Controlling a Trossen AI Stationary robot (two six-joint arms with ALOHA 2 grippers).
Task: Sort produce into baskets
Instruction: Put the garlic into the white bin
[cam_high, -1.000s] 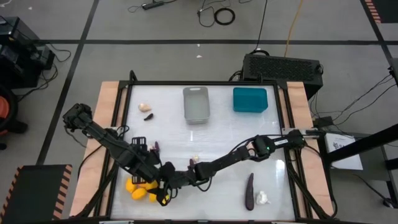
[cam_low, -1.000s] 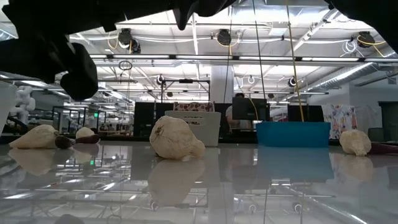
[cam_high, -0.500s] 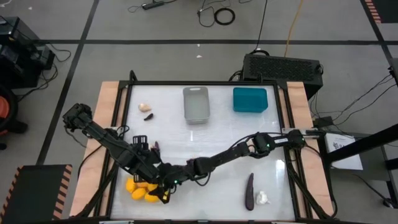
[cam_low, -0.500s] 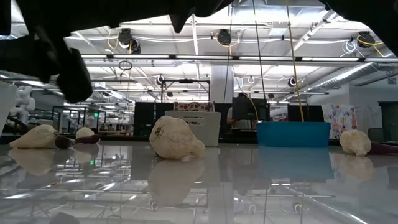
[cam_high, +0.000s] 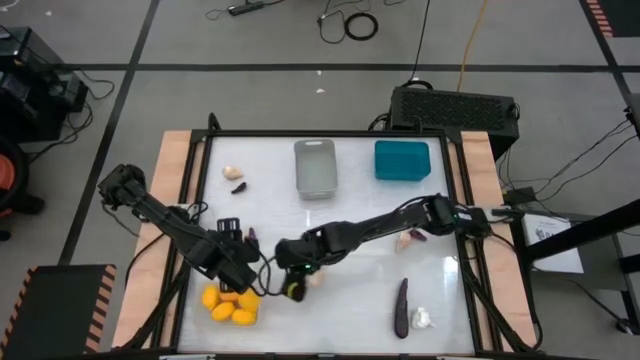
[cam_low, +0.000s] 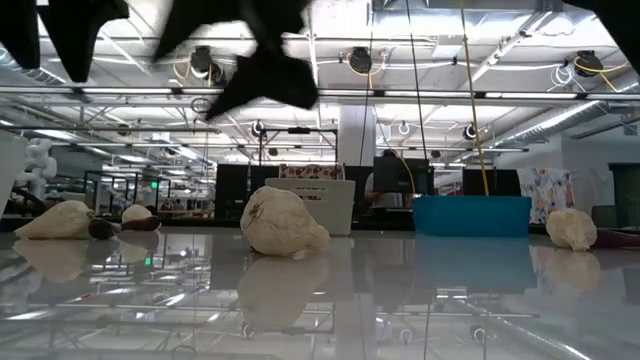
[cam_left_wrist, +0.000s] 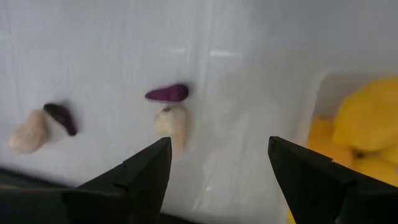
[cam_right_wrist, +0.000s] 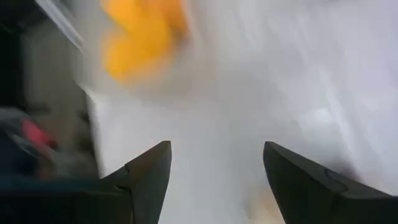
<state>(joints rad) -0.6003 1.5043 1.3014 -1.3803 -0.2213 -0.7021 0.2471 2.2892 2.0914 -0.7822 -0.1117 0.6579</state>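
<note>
While the left end effector (cam_high: 248, 284) gapes beside the yellow fruits (cam_high: 229, 306), the right end effector (cam_high: 292, 288), probably empty, also gapes nearby.

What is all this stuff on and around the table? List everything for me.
Yellow fruits: a cluster, yellow-orange, near left of the table, apparently in a clear bin.
Garlic bulbs: five visible, whitish; far left, by the left claw, middle by the right claw, right of middle, near right.
Long eggplant: one, dark purple, near right beside a bulb.
Small eggplant pieces: at least two, dark purple; far left, right of middle.
Grey bin: one, far middle.
Teal bin: one, far right.
Black perforated box: one, behind the table.
Left claw: open, beside the yellow fruits.
Right claw: open, empty, near the table's middle.
</note>
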